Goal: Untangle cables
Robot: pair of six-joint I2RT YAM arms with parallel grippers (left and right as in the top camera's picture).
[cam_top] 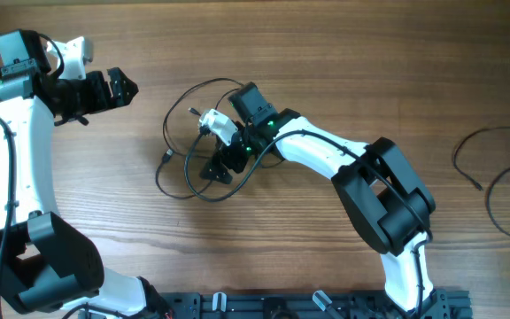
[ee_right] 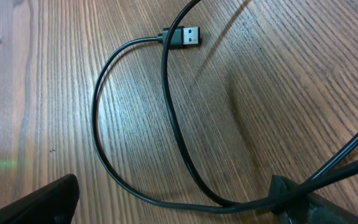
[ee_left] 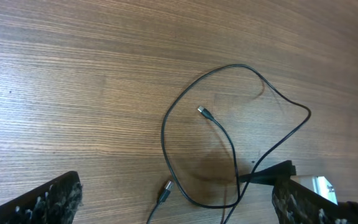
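Right gripper [cam_top: 226,162] positioned low over cables [ee_right: 94,112], jaws apart, nothing clamped; one strand seen touching its finger [ee_right: 328,210]. Left gripper [cam_top: 124,89] parked well away, jaws likewise spread.

Matt grained wood table [cam_top: 343,71], smooth black cables [ee_right: 94,115]

Left claw [cam_top: 127,89], right claw [cam_top: 220,168] spread wide
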